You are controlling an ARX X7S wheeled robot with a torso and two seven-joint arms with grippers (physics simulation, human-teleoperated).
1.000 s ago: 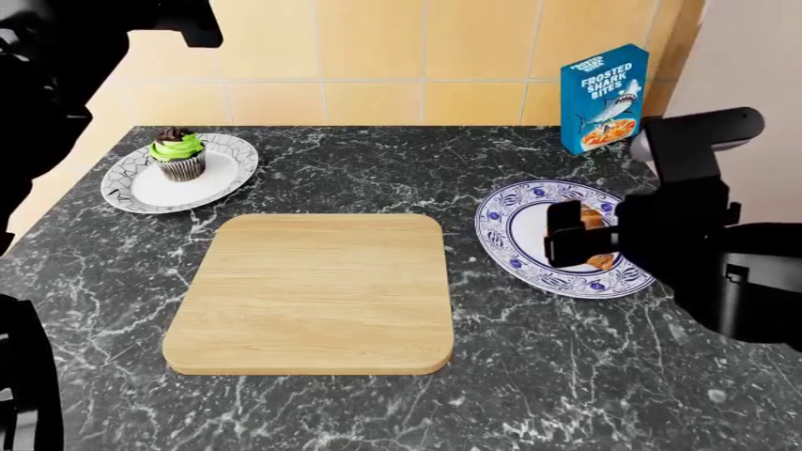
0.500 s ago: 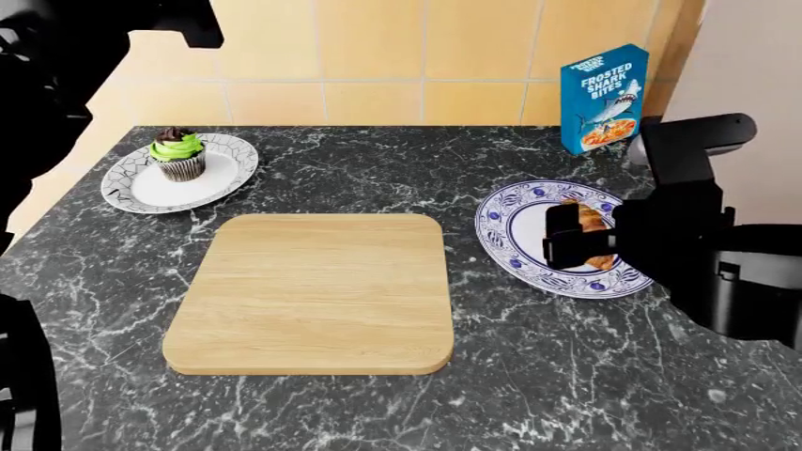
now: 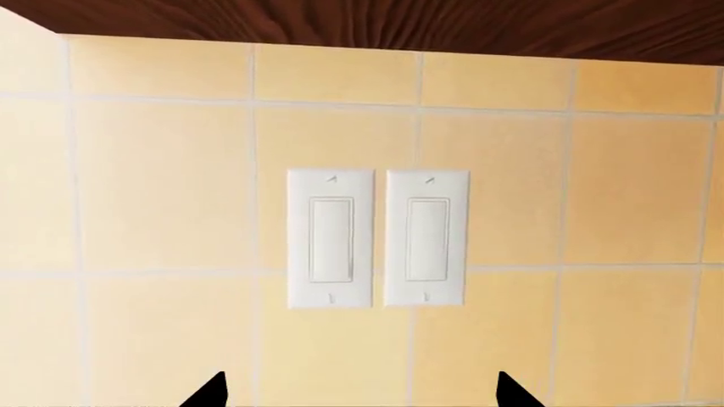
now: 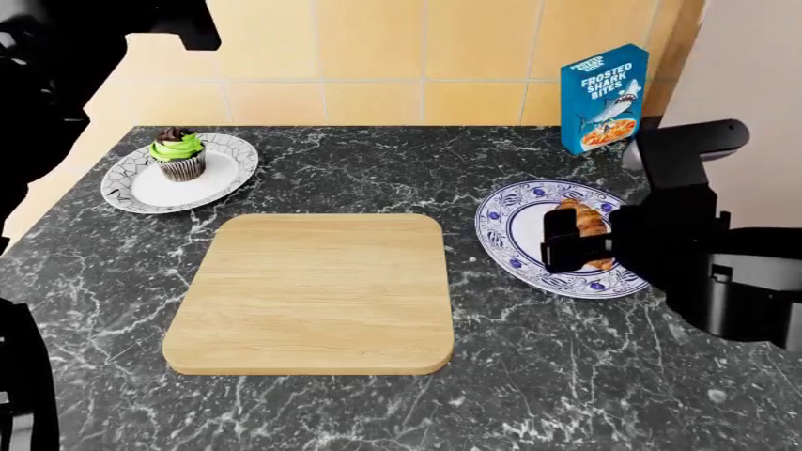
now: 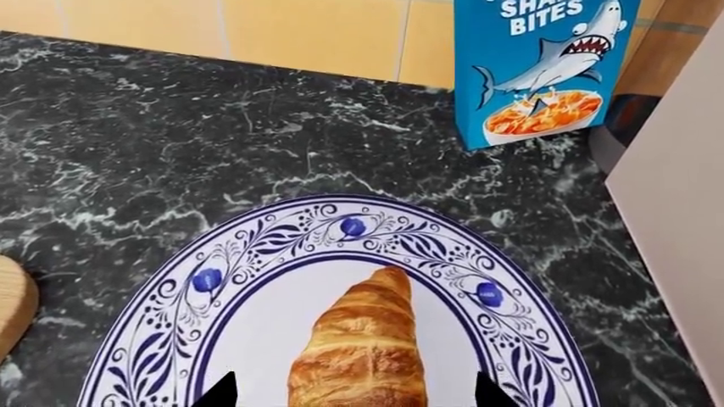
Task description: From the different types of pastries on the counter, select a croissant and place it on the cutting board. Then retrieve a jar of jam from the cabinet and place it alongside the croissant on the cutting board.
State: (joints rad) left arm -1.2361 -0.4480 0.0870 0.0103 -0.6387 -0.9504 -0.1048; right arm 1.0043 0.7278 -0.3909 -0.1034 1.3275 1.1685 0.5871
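The golden-brown croissant (image 5: 362, 348) lies on a round blue-patterned plate (image 5: 283, 246) at the right of the dark marble counter (image 4: 376, 169). My right gripper (image 5: 353, 394) is open, low over the plate, with a fingertip on each side of the croissant (image 4: 585, 218) and a gap on both sides. The light wooden cutting board (image 4: 314, 291) lies bare in the middle of the counter. A green-frosted cupcake (image 4: 178, 153) stands on a white plate (image 4: 138, 188) at the back left. My left gripper (image 3: 359, 394) is open, raised and facing the tiled wall. The jar of jam is out of view.
A blue cereal box (image 4: 604, 99) stands at the back right, just behind the blue plate (image 4: 501, 235). A pale wall panel rises to the right of it. Two white wall switches (image 3: 377, 237) sit under a dark wooden edge (image 3: 339, 17) in front of the left gripper.
The right gripper has shifted slightly left and toward the front over the plate, so more of the croissant shows above it. The left arm has barely moved.
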